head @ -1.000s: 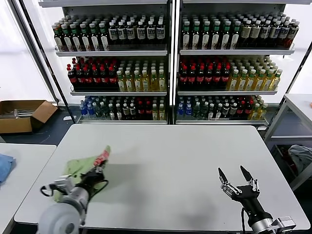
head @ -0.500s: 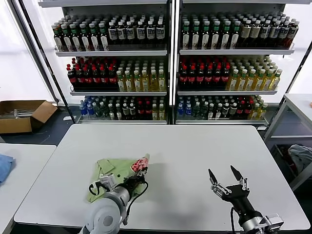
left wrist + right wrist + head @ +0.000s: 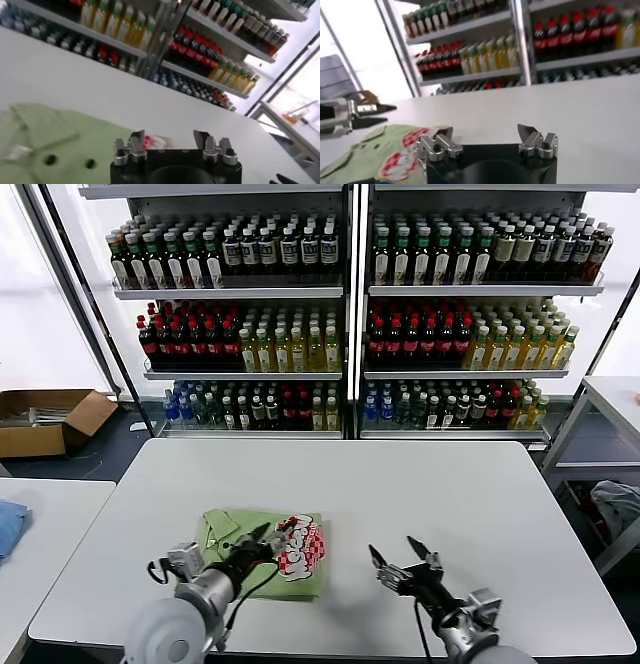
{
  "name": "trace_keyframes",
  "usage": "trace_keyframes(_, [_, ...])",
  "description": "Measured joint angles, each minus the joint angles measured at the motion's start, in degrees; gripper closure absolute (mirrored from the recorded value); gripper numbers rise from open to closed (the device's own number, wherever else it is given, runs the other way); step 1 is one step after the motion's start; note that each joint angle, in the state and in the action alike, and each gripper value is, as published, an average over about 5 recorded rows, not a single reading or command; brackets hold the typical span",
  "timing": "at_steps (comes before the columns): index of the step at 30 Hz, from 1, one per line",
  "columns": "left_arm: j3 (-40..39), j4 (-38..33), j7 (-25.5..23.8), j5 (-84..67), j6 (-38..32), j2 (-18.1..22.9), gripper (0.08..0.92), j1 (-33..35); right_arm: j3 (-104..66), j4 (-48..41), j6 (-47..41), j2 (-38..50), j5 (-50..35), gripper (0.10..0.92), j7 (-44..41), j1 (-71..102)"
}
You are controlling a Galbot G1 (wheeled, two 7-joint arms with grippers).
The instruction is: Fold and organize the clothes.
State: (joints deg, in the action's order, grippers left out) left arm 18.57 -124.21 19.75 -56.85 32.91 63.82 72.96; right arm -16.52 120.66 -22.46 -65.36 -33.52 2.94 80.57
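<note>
Your polo shirt (image 3: pixel 268 546) lies flat on the desk (image 3: pixel 420 484), its long axis running sideways. The left gripper (image 3: pixel 262 541) hovers directly over it, jaws spread; the right gripper (image 3: pixel 400 558), also spread, is moving left toward the shirt's print edge.

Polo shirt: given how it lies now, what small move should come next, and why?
Probably bring the right gripper, open above bare table, across to the polo shirt's near edge. The shirt lies flat, and the left gripper, also open, already hovers over it.
</note>
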Motion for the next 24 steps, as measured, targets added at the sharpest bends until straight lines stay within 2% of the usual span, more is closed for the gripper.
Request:
trace_keyframes(5, [6.2, -2.2, -2.9, 2.8, 0.0, -1.2, 0.206, 3.7, 8.8, -5.8, -3.4, -1.7, -1.1, 0.203, 2.5, -7.9])
trace_keyframes(10, [10.1, -4.6, -4.2, 4.6, 0.0, -0.8, 0.178, 7.6, 15.8, -10.8, -5.8, -3.4, -1.5, 0.236, 4.1, -14.7])
trace_keyframes(24, [13.7, -7.9, -4.3, 6.5, 0.1, 2.1, 0.177, 11.7, 22.9, -14.4, -9.3, -3.4, -4.6, 0.61, 8.4, -21.9])
